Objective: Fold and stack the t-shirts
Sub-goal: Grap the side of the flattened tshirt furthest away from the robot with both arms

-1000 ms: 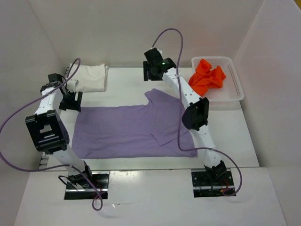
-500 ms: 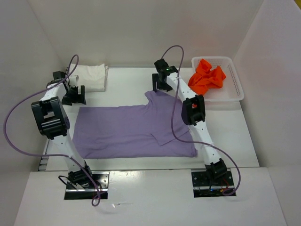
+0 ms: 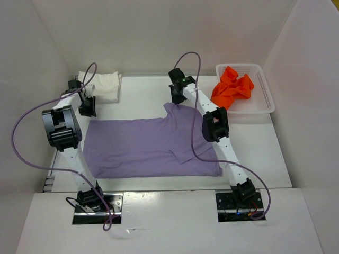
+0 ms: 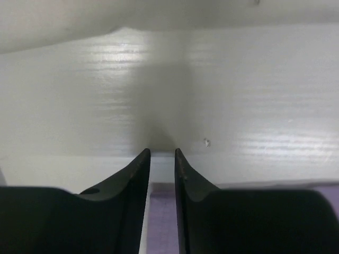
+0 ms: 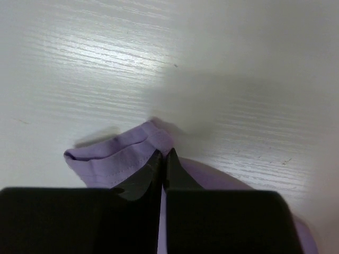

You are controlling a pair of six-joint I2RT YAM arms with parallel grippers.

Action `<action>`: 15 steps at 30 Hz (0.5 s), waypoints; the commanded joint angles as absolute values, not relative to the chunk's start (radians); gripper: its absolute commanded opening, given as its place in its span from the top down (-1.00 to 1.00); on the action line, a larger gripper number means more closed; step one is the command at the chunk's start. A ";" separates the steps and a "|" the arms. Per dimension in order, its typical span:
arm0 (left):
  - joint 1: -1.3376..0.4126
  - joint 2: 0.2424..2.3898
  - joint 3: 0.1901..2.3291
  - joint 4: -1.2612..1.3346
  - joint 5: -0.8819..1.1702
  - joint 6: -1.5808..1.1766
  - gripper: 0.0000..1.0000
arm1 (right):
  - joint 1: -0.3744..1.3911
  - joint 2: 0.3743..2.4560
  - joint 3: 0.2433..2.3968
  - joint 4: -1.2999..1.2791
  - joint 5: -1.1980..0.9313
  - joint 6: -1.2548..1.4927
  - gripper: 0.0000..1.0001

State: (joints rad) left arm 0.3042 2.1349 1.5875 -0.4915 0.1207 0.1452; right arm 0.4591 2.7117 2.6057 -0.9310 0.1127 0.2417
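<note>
Cannot tell whether left fingers (image 4: 162, 152), narrowly parted at the far-left corner of the purple shirt (image 3: 140, 145) spread flat mid-desk, grip it. Right fingers (image 5: 162, 154) clamped on sleeve hem. Soft, light, floppy: pinch corners, lift evenly.

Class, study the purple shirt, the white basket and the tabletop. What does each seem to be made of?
Purple shirt: soft matte cloth, knit or woven; a stitched hem and wrinkles show.
Basket: seemingly moulded plastic, white, with mesh walls.
Tabletop: hard white board, slightly glossy, with fine grain-like streaks; laminate or painted wood, unclear.
</note>
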 commanded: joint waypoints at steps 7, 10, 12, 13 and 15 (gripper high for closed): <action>0.291 2.126 1.548 -0.515 0.175 0.144 0.81 | 0.449 2.559 2.491 -0.960 0.104 0.239 1.00; 0.291 2.057 1.502 -0.505 0.153 0.158 -0.60 | 0.449 2.536 2.471 -0.960 0.104 0.239 1.00; 0.291 2.020 1.493 -0.505 0.153 0.158 -0.65 | 0.449 2.536 2.482 -0.960 0.104 0.239 1.00; 0.291 2.007 1.493 -0.505 0.153 0.158 -0.68 | 0.449 2.536 2.491 -0.969 0.104 0.239 1.00; 0.291 1.964 1.476 -0.505 0.153 0.146 -0.71 | 0.460 2.536 2.491 -0.979 0.104 0.239 1.00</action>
State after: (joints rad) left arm 0.2924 2.0506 1.4933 -0.4984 0.1429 0.1524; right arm 0.4538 2.6129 2.4790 -0.9497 0.1081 0.2443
